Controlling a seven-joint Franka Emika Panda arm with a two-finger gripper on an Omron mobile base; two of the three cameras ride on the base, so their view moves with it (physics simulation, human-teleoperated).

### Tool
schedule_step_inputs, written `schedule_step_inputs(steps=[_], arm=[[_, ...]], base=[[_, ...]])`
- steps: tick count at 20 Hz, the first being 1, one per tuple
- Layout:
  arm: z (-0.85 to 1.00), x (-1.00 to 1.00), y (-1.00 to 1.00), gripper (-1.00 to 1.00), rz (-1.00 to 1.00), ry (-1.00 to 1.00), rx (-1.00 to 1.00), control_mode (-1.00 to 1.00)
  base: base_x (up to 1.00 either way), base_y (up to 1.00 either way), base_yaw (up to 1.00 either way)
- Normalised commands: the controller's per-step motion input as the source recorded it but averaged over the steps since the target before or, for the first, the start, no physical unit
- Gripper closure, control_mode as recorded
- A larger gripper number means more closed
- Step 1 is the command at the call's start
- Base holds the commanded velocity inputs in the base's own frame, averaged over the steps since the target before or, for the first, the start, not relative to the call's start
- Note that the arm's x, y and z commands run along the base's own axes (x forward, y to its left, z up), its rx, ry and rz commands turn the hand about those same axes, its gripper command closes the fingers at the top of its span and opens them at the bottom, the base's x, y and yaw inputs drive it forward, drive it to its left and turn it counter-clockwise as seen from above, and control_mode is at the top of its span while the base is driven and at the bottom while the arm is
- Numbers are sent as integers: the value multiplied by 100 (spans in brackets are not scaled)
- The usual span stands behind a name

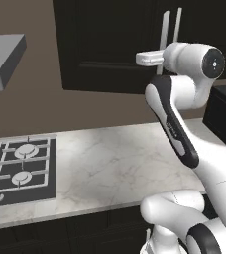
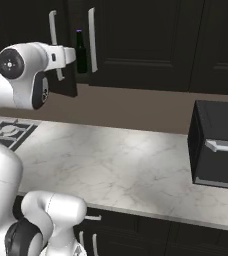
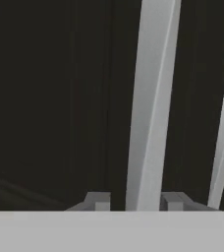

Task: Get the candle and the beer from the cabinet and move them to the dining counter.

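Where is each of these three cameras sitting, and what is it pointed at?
Left base view: behind the arm, to its left, facing the cabinet and hob; the arm rises at right.
Right base view: behind, to its right, facing the beer inside the door gap; the arm rises at left.
Hand view: on the hand, the handle between the gripper fingertips.
Both base views share the marble counter.

One cabinet (image 1: 105, 44) hangs on the far wall, with two bar handles (image 1: 166, 31) side by side. One bottle (image 2: 81, 50) stands in the gap between the cabinet's doors. One marble surface (image 1: 115, 163) runs below. One hob (image 1: 21, 168) sits at its left, with two burners (image 1: 26, 150) in sight. One black box (image 2: 218, 145) stands at the right. One hood (image 1: 3, 59) hangs far left.
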Motion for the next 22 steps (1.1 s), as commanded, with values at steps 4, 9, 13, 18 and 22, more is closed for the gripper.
schedule_step_inputs(steps=[4, 9, 13, 18, 22], arm=[[0, -36, 43, 100, 8, 12, 0, -100], [0, -38, 42, 100, 8, 10, 0, -100], [0, -34, 45, 100, 9, 9, 0, -100], [-4, -31, 51, 100, 9, 3, 0, -100], [-8, -34, 53, 100, 9, 0, -1, -100]], base=[[0, 0, 0], [0, 0, 0], [0, 0, 0], [0, 0, 0], [0, 0, 0]])
